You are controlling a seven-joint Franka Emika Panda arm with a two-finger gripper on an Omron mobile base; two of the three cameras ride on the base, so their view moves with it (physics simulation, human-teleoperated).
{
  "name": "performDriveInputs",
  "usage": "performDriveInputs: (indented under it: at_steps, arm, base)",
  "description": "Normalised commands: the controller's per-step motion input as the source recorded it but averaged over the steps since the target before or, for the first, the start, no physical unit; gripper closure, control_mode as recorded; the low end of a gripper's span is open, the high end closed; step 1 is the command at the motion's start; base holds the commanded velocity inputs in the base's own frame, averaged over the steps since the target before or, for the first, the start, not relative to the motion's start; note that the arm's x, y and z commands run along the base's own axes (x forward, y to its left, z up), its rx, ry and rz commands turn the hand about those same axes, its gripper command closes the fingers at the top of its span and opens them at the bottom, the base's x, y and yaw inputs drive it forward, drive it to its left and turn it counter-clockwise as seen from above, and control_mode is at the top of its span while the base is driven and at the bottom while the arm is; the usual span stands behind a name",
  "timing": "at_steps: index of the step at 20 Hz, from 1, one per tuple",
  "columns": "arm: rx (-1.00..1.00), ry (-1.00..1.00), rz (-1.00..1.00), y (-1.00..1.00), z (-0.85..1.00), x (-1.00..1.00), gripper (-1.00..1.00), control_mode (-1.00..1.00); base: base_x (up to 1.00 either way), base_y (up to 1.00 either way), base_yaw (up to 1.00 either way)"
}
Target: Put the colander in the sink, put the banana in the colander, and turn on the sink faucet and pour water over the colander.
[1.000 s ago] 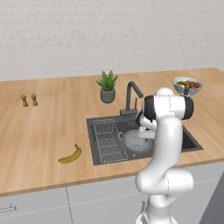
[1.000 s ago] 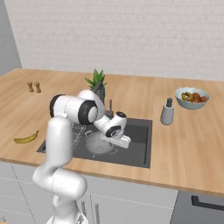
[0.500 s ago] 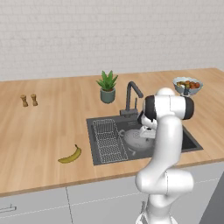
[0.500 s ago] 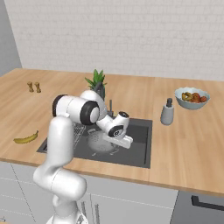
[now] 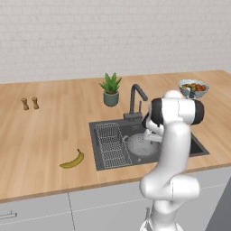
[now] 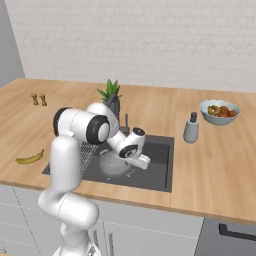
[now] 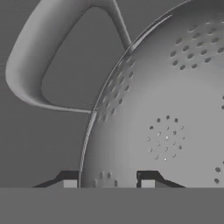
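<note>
The silver perforated colander [image 5: 140, 145] [image 6: 114, 165] sits upright in the dark sink [image 5: 135, 128] [image 6: 161, 165], right of the wire rack [image 5: 112, 145]. My gripper [image 7: 106, 183] reaches down into the basin at the colander's right edge [image 6: 141, 163]. In the hand view its two tips stand apart on either side of the colander [image 7: 166, 109] rim, beside a looped side handle [image 7: 39, 65], with a gap to the rim. The yellow banana [image 5: 73, 160] [image 6: 29, 158] lies on the wooden counter left of the sink. The dark gooseneck faucet [image 5: 135, 100] stands behind the basin, with no water running.
A potted plant [image 5: 110, 89] [image 6: 111, 92] stands behind the sink near the faucet. A bowl of fruit [image 5: 192, 88] [image 6: 219, 111] and a soap dispenser [image 6: 191, 129] are at the right. Two small shakers [image 5: 30, 103] stand far left. The counter's front edge is close.
The fingers have parted slightly from the colander's rim. The arm has shifted slightly, and the colander is still in the sink.
</note>
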Motion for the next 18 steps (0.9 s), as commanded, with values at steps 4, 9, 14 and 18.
performDriveInputs:
  at_steps: [4,9,14,18]
  arm:
    - [0.0,-0.1,0.0,-0.15,0.2,-0.32,-1.0,-1.0]
    - [0.05,-0.07,0.0,-0.3,0.4,-0.5,-1.0,-1.0]
    - [0.01,-0.04,0.0,-0.34,0.47,-0.66,-1.0,-1.0]
    - [0.01,0.0,0.0,-0.26,0.59,-0.7,-1.0,-1.0]
  base:
    - [0.0,0.0,0.0]
    - [0.0,0.0,0.0]
    - [0.0,0.0,0.0]
    - [0.0,0.0,0.0]
